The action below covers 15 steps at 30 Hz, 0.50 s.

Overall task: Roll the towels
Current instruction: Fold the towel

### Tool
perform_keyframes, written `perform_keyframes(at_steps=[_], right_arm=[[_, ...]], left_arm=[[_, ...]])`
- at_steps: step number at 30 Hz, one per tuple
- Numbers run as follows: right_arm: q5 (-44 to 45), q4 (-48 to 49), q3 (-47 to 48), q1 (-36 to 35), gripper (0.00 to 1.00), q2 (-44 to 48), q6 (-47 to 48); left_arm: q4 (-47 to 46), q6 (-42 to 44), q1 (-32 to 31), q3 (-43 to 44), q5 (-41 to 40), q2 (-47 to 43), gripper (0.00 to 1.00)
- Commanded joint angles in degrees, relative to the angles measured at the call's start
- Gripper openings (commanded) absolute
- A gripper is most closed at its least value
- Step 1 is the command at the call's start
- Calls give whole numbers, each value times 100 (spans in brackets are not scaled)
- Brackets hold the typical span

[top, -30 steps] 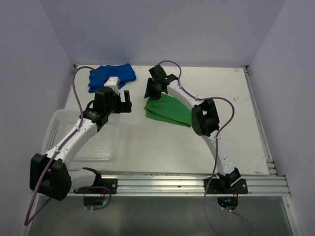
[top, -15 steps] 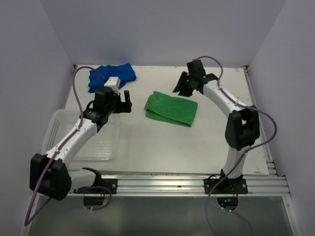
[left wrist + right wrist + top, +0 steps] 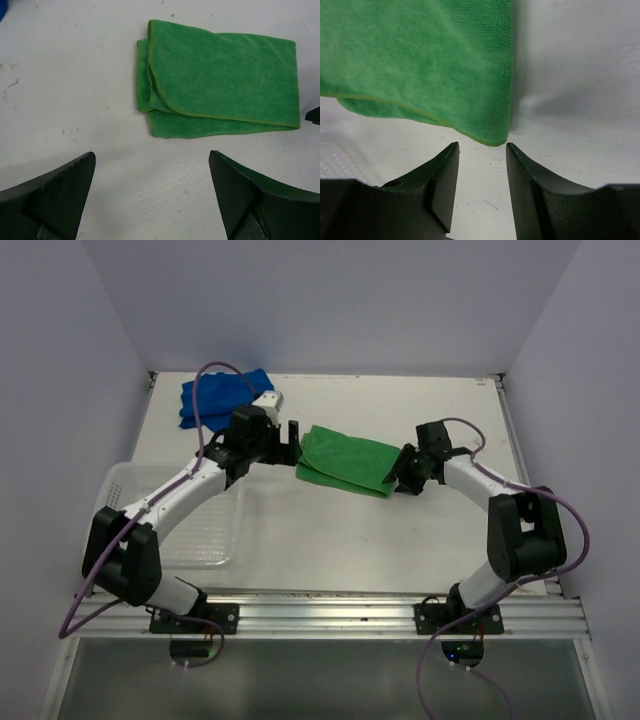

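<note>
Folded flat right of the white basket (image 3: 118, 486), the green towel (image 3: 345, 462); bunched beyond the basket's far edge, the blue towel (image 3: 215, 400). At the green one's basket-side end, the left gripper (image 3: 284, 443) spread wide and empty; at the corner farthest from the basket, the right gripper (image 3: 482, 150) parted, holding nothing (tips just short of the hem). Looks soft, light, limp; best pinched at a hem corner.

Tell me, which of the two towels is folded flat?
The green towel: it lies folded flat in the middle. The blue towel is crumpled in a heap at the far left.
</note>
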<state>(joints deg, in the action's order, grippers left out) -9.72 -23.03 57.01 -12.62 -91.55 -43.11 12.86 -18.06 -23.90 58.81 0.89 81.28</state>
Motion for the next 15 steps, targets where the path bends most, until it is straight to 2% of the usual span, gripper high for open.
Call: perform_keyframes(at_steps=[1, 4, 6, 10, 15], right_arm=[[-311, 632, -216, 163, 47, 182, -162], [-540, 764, -305, 199, 47, 24, -127], [-610, 782, -322, 190, 47, -38, -75], [-558, 843, -357, 208, 46, -100, 5], [-496, 835, -366, 208, 45, -249, -4]], left_arm=[[-47, -206, -500, 831, -62, 537, 100], [84, -207, -537, 1385, -62, 1240, 100], [365, -84, -537, 1685, -606, 1722, 100], [533, -4, -493, 2230, -669, 2339, 100], [648, -127, -493, 2346, -642, 2893, 100]])
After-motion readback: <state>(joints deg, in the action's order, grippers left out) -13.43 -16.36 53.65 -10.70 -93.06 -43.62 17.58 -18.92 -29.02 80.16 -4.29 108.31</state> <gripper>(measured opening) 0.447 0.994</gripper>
